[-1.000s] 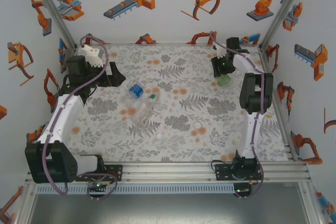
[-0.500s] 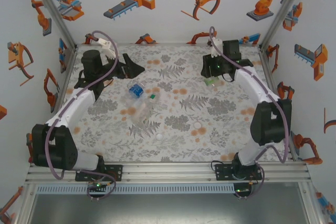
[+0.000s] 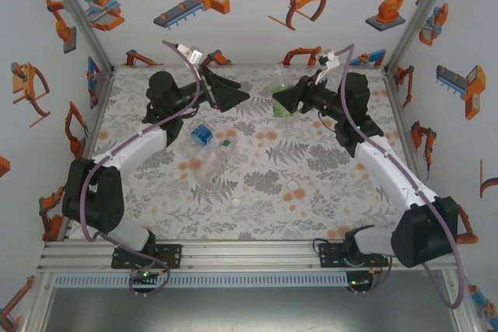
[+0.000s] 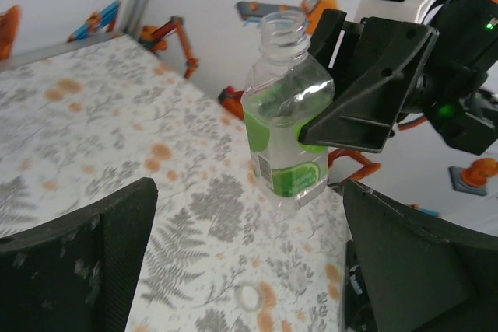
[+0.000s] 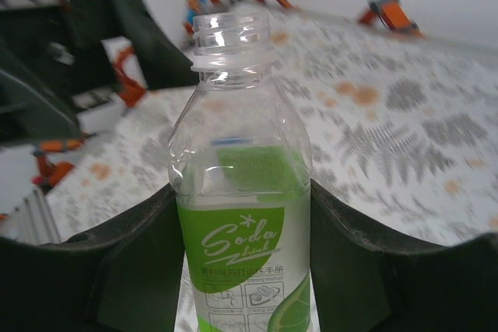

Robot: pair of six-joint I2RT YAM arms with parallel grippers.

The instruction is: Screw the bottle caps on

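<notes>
My right gripper [image 3: 286, 102] is shut on the green-tinted bottle [image 5: 241, 192], held upright above the table's back middle; its threaded neck [image 5: 231, 33] is open, with no cap on it. My left gripper [image 3: 233, 96] faces it from the left, open and empty, with the bottle [image 4: 286, 118] a short way beyond its fingertips [image 4: 85, 262]. The blue-label bottle [image 3: 202, 134] and the slim clear bottle [image 3: 204, 169] lie on the table left of centre. A green cap [image 3: 224, 144] lies beside the blue-label bottle. Two white caps [image 3: 293, 186] [image 3: 236, 202] lie nearer the front.
The floral table [image 3: 264, 215] is walled on three sides by white panels with orange robot pictures, and metal posts [image 3: 78, 13] stand at the back corners. A rail [image 3: 257, 254] at the near edge carries both arm bases.
Both arms have swung in toward the back middle. The right gripper carried the green-tinted bottle leftward and the left gripper moved right until they face each other.
</notes>
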